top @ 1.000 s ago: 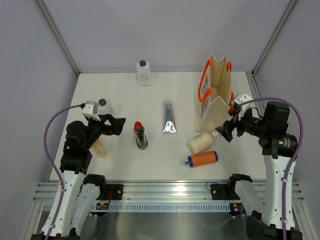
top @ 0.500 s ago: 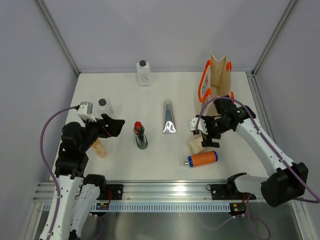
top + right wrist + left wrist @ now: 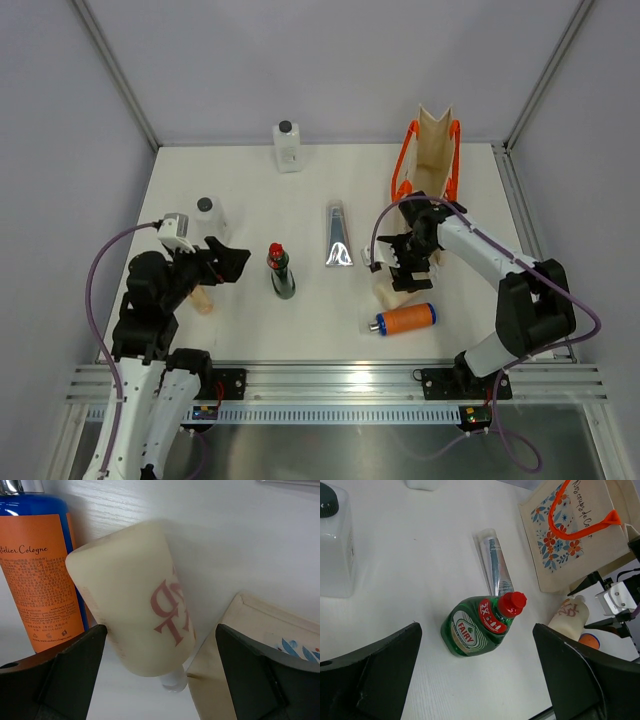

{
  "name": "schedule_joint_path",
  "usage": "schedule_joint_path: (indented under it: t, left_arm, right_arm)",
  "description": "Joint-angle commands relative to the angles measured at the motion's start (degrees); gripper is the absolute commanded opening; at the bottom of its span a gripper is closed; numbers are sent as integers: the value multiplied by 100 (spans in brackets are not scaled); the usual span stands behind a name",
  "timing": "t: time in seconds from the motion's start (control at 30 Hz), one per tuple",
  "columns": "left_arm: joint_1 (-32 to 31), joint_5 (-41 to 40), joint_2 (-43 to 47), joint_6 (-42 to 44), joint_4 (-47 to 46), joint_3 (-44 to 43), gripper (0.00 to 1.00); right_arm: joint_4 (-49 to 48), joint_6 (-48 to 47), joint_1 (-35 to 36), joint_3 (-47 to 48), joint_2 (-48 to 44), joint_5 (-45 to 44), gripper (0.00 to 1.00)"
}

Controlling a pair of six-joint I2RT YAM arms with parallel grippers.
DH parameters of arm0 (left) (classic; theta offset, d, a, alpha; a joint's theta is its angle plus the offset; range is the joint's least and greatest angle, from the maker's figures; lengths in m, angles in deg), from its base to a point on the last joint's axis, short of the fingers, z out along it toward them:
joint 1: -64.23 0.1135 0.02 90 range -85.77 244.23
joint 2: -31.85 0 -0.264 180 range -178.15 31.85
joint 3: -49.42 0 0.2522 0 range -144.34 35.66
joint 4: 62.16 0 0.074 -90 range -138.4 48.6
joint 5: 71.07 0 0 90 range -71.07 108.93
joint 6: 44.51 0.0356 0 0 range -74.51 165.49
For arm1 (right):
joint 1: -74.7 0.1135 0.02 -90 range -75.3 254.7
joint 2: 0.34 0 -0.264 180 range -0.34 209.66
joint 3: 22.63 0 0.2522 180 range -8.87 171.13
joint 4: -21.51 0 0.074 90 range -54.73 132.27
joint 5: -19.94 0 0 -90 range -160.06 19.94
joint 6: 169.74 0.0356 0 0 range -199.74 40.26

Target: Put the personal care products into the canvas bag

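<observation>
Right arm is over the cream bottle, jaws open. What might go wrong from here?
1. The cream bottle lies close between the orange bottle and the canvas bag; closing, the open right gripper might shove the orange one rolling or snag cloth.
2. The bag stands upright and slim; a bump may topple it.
3. The left gripper, open, faces the green bottle, apparently upright; a glancing approach could tip it.

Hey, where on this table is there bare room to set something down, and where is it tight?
Free: the far strip between the far clear bottle and the bag; the near strip between the green bottle and the orange bottle. Crowded: around the cream bottle, with the open right tool over it and the bag and orange bottle close by.
</observation>
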Motion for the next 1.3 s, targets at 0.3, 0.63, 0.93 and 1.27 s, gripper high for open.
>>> schedule_joint_path:
  t: [0.3,0.63,0.93,1.27]
  left_arm:
    - [27,106,187,98,-132,257,99]
    - [27,229,108,-33,-360,380,99]
    - [27,229,82,10,-325,310,99]
    - [27,299,108,-42,-351,284,99]
  right_arm:
    - [-658,-6,538,-755,-128,-377,100]
    - [-1185,55,643,-1073,291,-596,97]
    - [-905,266,669,-906,-199,-421,41]
    - [-878,1452,652,-739,-1905,625,13]
